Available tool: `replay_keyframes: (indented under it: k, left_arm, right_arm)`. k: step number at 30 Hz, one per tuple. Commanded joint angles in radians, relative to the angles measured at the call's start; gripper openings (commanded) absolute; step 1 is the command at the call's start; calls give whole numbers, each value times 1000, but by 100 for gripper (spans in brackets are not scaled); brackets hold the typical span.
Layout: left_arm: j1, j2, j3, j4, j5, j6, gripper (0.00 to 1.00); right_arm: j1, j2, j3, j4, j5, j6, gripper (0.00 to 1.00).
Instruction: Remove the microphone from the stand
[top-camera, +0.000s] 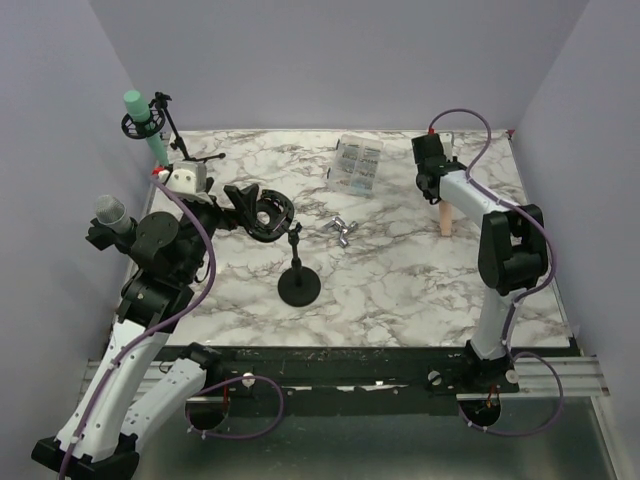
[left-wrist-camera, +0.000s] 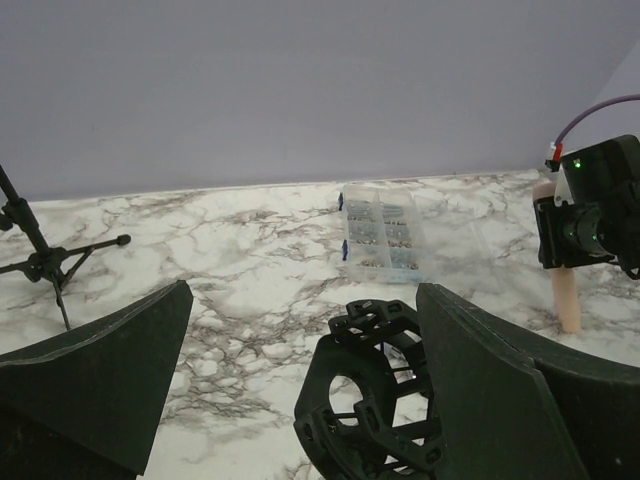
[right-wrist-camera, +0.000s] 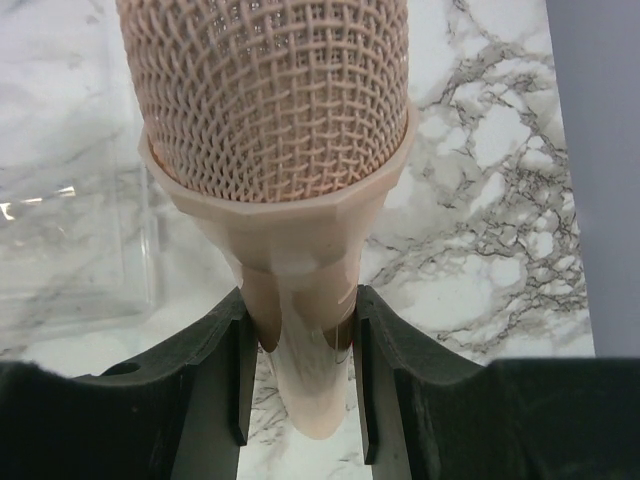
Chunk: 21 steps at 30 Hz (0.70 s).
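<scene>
My right gripper (right-wrist-camera: 300, 370) is shut on the handle of a peach microphone (right-wrist-camera: 270, 100), held upright with its mesh head toward the wrist camera. In the top view this microphone (top-camera: 445, 222) hangs below the right gripper (top-camera: 437, 185) at the back right, well away from the stand. The black stand (top-camera: 299, 287) has a round base mid-table and a ring-shaped holder (top-camera: 268, 213) that has nothing in it. My left gripper (left-wrist-camera: 310, 390) is open, with the holder (left-wrist-camera: 375, 390) between its wide fingers (left-wrist-camera: 100, 380). I cannot tell whether they touch it.
A clear compartment box (top-camera: 355, 163) lies at the back centre, with a small metal part (top-camera: 343, 230) nearer the middle. A green microphone (top-camera: 148, 125) sits in a tripod stand at the back left. A grey microphone (top-camera: 112, 215) stands by the left arm. Purple walls close three sides.
</scene>
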Motion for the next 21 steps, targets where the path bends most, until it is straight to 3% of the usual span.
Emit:
replay_keyframes:
  k: [1,7,13,21]
  left_arm:
    - [6,20,0,4,42,-19,98]
    - [6,26,-1,4,40,-20,98]
    - [6,27,0,3,45,-22,98]
    - [6,17,-1,2,41,-21,98]
  right_arm:
    - [-41,11,-11,-58,-1,-16,10]
    - [-66,67,-43,-16,-20,-32,14]
    - [-66,116,-42,-7,-144,-21,18]
    - [-66,138,-39,-9,-154,-14,29]
